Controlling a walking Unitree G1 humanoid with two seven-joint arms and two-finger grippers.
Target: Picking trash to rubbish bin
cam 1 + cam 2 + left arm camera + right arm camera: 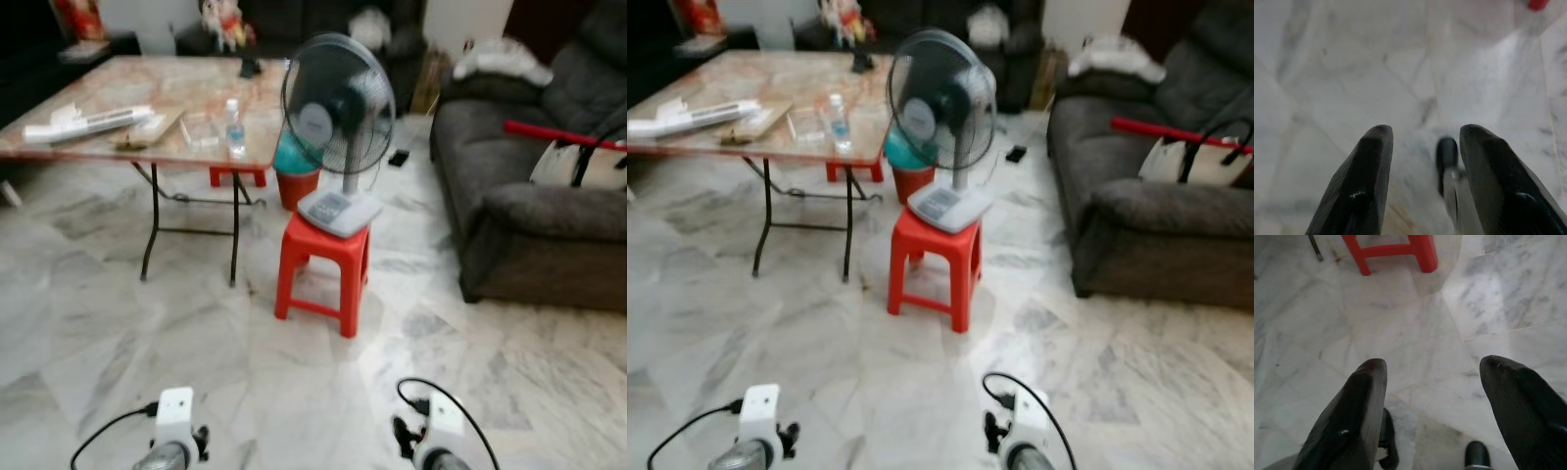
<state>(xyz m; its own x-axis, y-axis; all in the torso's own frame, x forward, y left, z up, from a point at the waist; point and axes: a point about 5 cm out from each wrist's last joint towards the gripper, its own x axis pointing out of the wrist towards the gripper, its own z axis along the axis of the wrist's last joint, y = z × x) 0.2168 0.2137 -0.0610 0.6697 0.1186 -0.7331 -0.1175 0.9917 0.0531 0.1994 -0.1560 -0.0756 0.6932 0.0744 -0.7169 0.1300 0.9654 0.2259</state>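
Marble flooring [176,323] is stretching ahead to a red bin with a teal liner [296,168], which is sitting behind the red stool [323,269] carrying a standing fan [338,127]. A plastic bottle [234,128], likely trash, is standing on the folding table [147,98] beside that stool. Left gripper [1422,181] and right gripper [1432,416] are hanging low, fingers apart and empty. Judging by the layout, walking closer is risking a bump that topples the fan

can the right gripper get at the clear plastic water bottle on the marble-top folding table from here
Probably not yet: the right gripper hangs low over the floor, while the clear plastic water bottle stands far ahead on the marble-top folding table.
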